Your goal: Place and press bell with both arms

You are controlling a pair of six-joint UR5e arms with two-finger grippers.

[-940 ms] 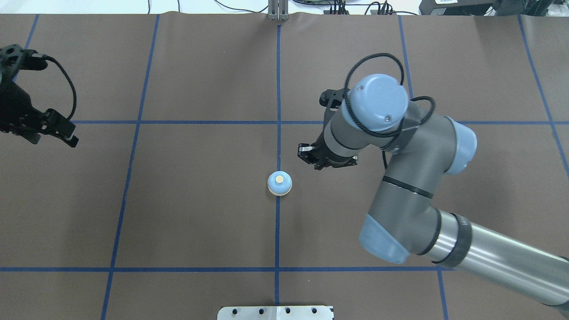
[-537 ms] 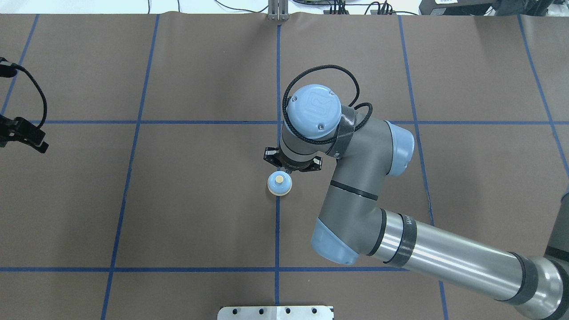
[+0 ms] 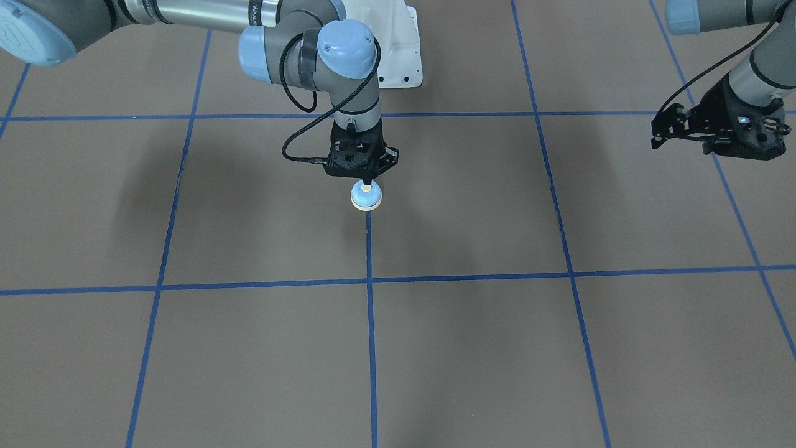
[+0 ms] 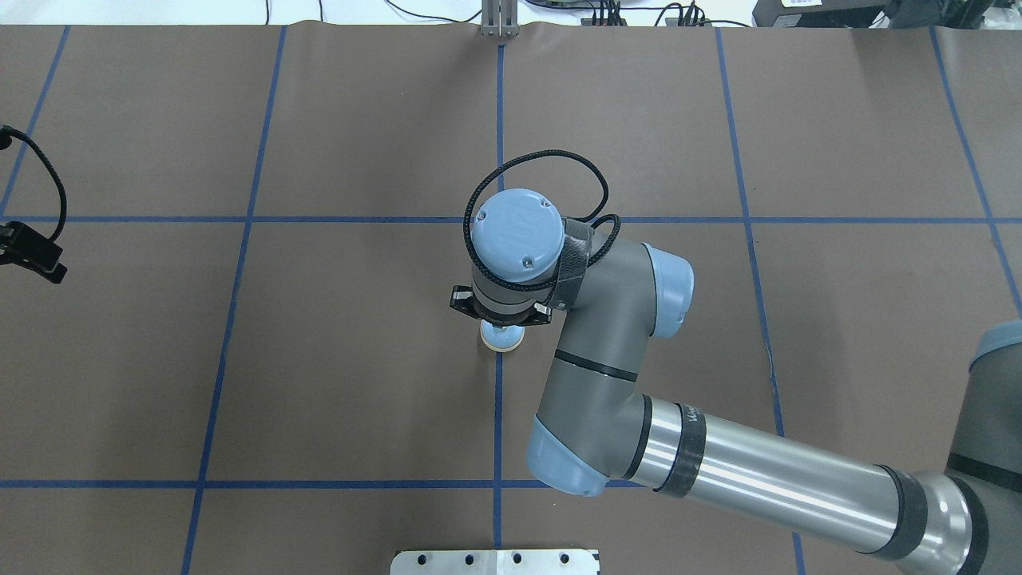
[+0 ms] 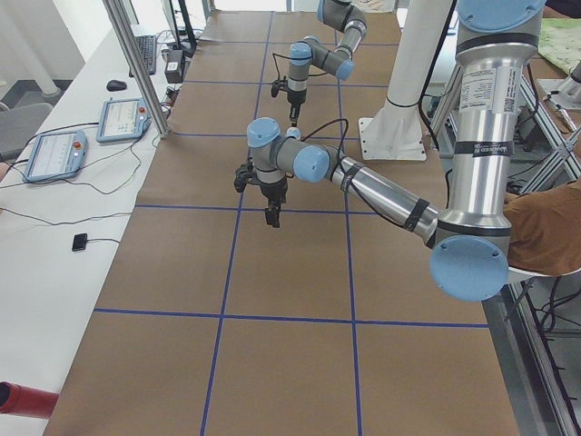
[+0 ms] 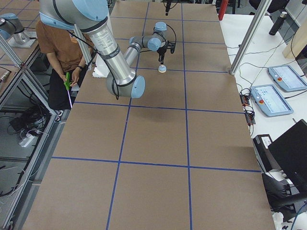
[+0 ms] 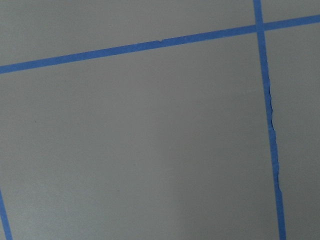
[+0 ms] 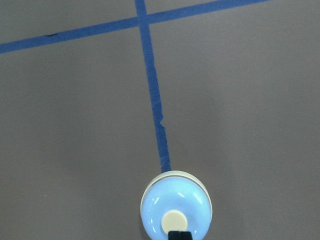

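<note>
The light-blue bell [image 3: 366, 198] stands on the centre blue line of the table. It also shows in the right wrist view [image 8: 176, 205] and, partly covered by the gripper, in the overhead view [image 4: 501, 342]. My right gripper [image 3: 367, 182] points straight down over it, fingers shut together, and the black tip [image 8: 180, 235] touches the cream button. My left gripper [image 3: 715, 144] hangs empty above the table far off to the side, at the overhead view's left edge [image 4: 32, 255]. It looks open; its wrist view shows only bare mat.
A brown mat [image 4: 359, 383] with blue tape grid lines [image 4: 239, 220] covers the table. The white bolted pedestal [image 3: 398, 56] stands at the robot's edge. A person [image 6: 62, 52] sits beside the table near the robot's base.
My right arm has swung left and come down over the bell, so its shut tip now rests on the button. My left gripper has drawn back further left, nearly out of the overhead view.
</note>
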